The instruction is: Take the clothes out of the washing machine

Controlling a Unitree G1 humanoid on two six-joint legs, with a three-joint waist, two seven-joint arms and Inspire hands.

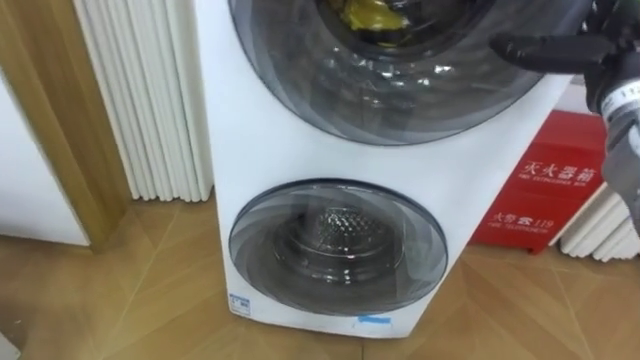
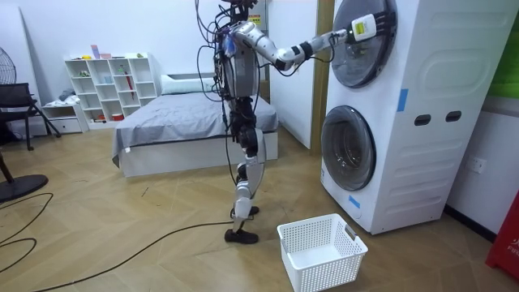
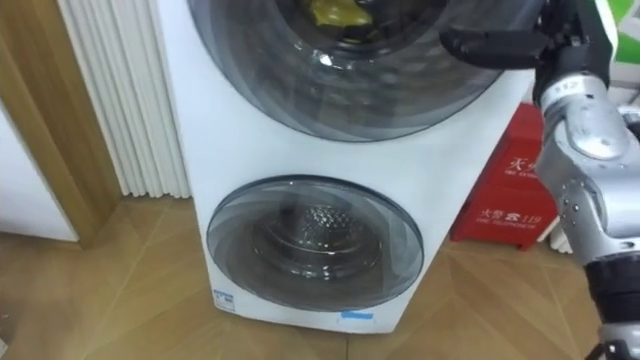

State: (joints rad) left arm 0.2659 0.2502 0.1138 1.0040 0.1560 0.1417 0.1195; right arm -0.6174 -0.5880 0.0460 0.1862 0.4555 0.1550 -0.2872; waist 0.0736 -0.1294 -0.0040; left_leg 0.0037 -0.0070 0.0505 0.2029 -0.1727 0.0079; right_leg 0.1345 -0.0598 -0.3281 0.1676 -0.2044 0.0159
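My right hand (image 1: 560,50) at the top door, yellow cloth (image 1: 370,12) in the drum behind it.

The cloth lies bunched behind the glass of the upper door (image 1: 400,90) of the white washer (image 1: 250,150); I can't tell its long axis. My fingers reach straight along that door's right rim, holding nothing. Under it is the lower door (image 1: 338,245). A red box (image 1: 545,180) stands right of the washer on the wood floor (image 1: 120,290). A white basket (image 2: 324,272) sits near my feet, with a bed (image 2: 186,122) behind me.
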